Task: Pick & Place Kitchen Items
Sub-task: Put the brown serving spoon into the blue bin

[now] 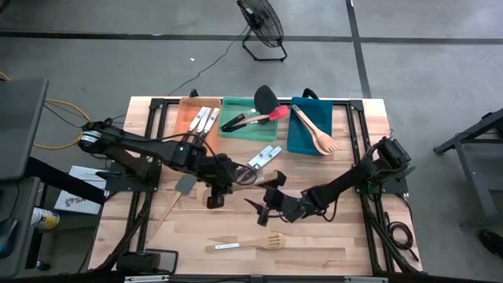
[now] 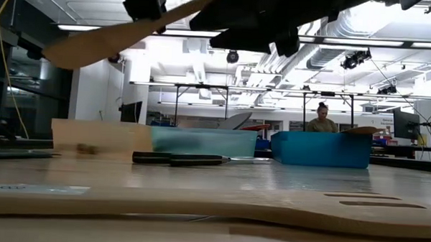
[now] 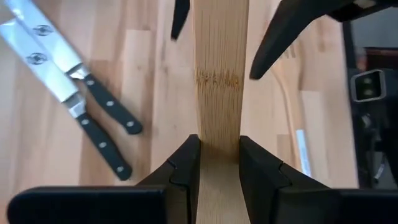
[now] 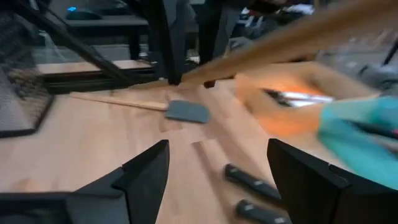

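My left gripper (image 1: 215, 192) (image 3: 219, 146) hangs over the table's middle, shut on a flat pale wooden utensil (image 2: 96, 43) (image 4: 280, 46) that is lifted off the table. My right gripper (image 1: 263, 211) (image 4: 217, 168) stands open just to its right with nothing between its fingers; the wooden utensil passes above it. Two black-handled knives (image 1: 263, 156) (image 3: 74, 106) lie flat on the table beyond. A grey spatula (image 1: 185, 185) (image 4: 186, 112) with a wooden handle lies on the table to the left. A wooden slotted spatula (image 1: 244, 244) lies near the front edge. My left gripper pinches the wooden utensil's flat shaft (image 3: 219, 134) between its two fingers, one on each narrow edge. The fingers slant down from the table's left. The utensil is clear of the table and tilted, its broad end (image 2: 74, 51) lower, toward the table's left.
At the back stand an orange tray (image 1: 189, 122) with knives, a green tray (image 1: 236, 110) with red and black spatulas, and a blue tray (image 1: 302, 137) with wooden utensils. A fan (image 1: 261, 23) stands on the floor behind. A person (image 2: 320, 119) sits far off.
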